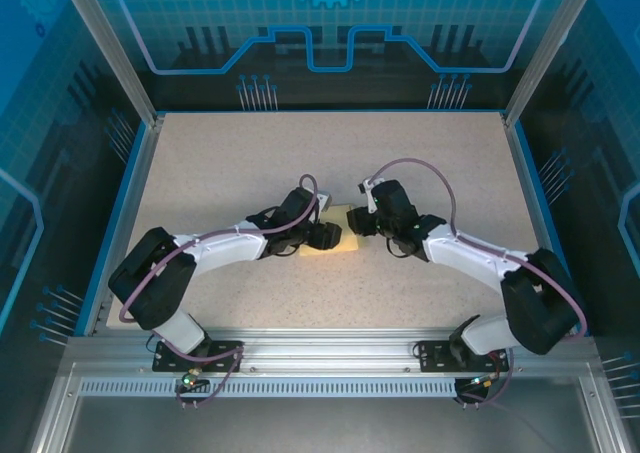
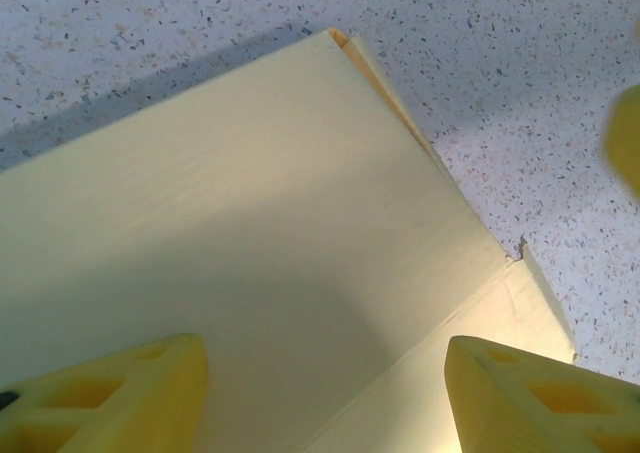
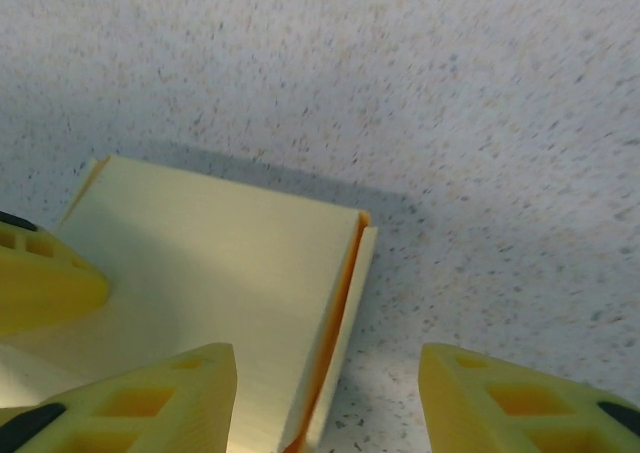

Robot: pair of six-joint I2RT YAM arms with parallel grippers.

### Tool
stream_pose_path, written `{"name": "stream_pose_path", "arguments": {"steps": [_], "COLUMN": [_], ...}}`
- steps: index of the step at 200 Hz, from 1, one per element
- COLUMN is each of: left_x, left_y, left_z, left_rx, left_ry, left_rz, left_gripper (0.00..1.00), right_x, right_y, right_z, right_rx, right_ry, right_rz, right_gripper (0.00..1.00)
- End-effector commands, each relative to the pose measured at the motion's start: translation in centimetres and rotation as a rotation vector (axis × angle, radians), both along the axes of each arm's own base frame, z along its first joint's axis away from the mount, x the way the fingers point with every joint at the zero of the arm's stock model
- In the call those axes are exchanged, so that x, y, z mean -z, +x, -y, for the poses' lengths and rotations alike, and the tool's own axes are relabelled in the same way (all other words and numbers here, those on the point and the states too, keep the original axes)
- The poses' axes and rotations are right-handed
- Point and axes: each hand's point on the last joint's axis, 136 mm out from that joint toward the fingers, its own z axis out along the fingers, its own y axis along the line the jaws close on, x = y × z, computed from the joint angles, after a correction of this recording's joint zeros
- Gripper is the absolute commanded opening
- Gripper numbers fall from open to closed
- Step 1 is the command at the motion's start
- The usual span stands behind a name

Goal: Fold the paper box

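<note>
While over paper box (image 2: 250, 223) — left fingers (image 2: 110, 398), right fingers (image 3: 150, 403) apart (empty).

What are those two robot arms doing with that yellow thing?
They are working on folding a paper box. It lies on the table between the two arms. The left gripper is over it with jaws open. The right gripper is open too, with the box's side edge between its fingers. Neither is pinching it.

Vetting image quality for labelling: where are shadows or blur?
Left wrist: a soft shadow darkens the near part of the paper box. Right wrist: the table looks blurred, and the box casts a shadow behind it. Top external: sharp, evenly lit.
</note>
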Motion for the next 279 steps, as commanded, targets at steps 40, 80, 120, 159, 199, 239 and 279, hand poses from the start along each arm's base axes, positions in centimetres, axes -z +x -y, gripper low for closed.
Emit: {"name": "stream_pose_path", "arguments": {"steps": [40,80,120,159,199,239,279], "left_x": [0.6,-0.1,-2.4,-3.7,-1.4,0.3,0.6], "left_y": [-0.5,-0.5,-0.2,-0.5,-3.2,-6.5,-6.3], "left_z": [-0.5,-0.6,-1.4,-4.4,-8.1,-9.6,-8.7], "left_rx": [-0.042,-0.047,-0.073,-0.154,-0.223,-0.217,-0.19], "left_ry": [-0.028,-0.037,-0.039,-0.003,0.003,-0.032,-0.122], "left_rz": [0.001,0.018,0.089,0.154,0.045,-0.046,-0.089], "left_gripper": [0.66,0.66,0.67,0.7,0.72,0.75,0.77], "right_x": [3.9,6.8,7.4,4.2,1.7,2.0,3.5], "right_y": [0.4,-0.1,-0.3,-0.2,-1.6,-4.2,-4.7], "right_z": [-1.0,-0.7,-0.3,-0.5,0.0,1.5,-0.8], "right_rx": [-0.008,0.003,0.01,-0.017,-0.05,-0.067,-0.145], "right_ry": [0.034,0.007,-0.013,0.003,-0.019,-0.042,0.036], "right_rz": [-0.138,-0.194,-0.204,-0.149,-0.127,-0.17,-0.269], "right_gripper": [0.52,0.51,0.5,0.51,0.56,0.64,0.68]}}
